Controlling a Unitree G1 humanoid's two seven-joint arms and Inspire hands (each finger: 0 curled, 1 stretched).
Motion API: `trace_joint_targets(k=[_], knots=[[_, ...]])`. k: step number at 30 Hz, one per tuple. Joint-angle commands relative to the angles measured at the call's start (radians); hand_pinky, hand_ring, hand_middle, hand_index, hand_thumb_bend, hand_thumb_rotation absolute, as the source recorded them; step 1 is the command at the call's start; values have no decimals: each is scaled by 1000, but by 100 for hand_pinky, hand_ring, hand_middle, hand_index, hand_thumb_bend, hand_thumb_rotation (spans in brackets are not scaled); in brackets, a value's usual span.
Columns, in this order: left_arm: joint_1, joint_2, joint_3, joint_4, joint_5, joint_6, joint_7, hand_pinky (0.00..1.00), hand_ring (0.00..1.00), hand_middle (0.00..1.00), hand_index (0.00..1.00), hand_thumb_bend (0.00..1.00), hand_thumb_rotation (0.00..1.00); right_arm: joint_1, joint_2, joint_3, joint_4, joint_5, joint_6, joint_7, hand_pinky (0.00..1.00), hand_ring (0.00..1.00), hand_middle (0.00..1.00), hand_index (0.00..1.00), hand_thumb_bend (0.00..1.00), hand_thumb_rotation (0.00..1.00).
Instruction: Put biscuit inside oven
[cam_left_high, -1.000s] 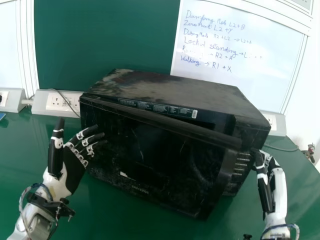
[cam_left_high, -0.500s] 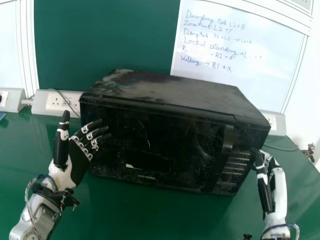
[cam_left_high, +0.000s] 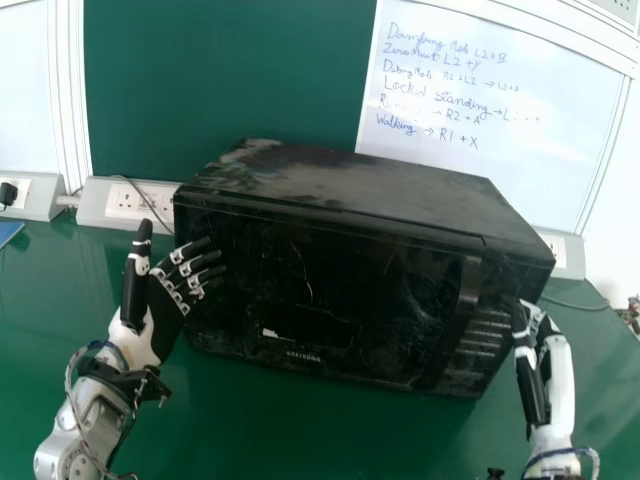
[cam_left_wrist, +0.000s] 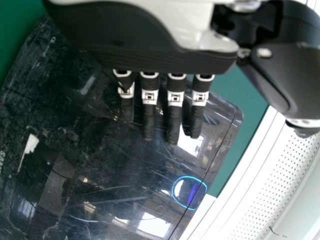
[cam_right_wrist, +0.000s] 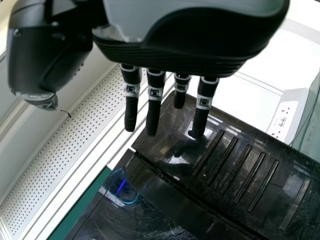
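On the bench (cam_left_high: 280, 430), the oven (cam_left_high: 335, 275) is shut, biscuit presumably in, little left; our left hand (cam_left_high: 167, 312) and right hand (cam_left_high: 531, 375) have fingers (cam_left_wrist: 149, 117) apart.

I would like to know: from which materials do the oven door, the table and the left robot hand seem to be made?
The oven door looks like glossy black glass or plastic, scratched and mirroring bright windows. The table is smooth green, perhaps laminate. The left robot hand seems mostly hard plastic, black and white, with a ribbed, possibly rubber, palm edge.
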Motion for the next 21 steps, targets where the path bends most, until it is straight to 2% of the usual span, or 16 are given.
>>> trace_joint_targets(k=[1, 9, 12, 15, 21], knots=[[-48, -7, -18, 19, 9, -22, -26, 76, 75, 76, 80, 71, 37, 2, -4, -6, -7, 3, -4, -1, 73, 78, 79, 77, 79, 35], [-71, -27, -2, 49, 15, -24, -25, 77, 75, 74, 77, 77, 37, 4, -5, -10, 0, 3, -14, -2, 73, 78, 79, 77, 79, 35], [-77, -36, -1, 57, 28, -28, -16, 77, 75, 74, 75, 75, 36, 4, -4, -9, 1, 2, -15, -3, 73, 78, 79, 77, 79, 35], [-77, -33, -2, 57, 39, -28, -18, 77, 77, 77, 78, 74, 38, 7, -3, -7, -2, 1, -14, -3, 72, 78, 79, 77, 80, 35], [-16, -26, 27, -33, -6, -1, -17, 74, 73, 74, 78, 74, 39, 12, -1, -6, -15, 2, -4, -1, 73, 79, 79, 77, 79, 35]])
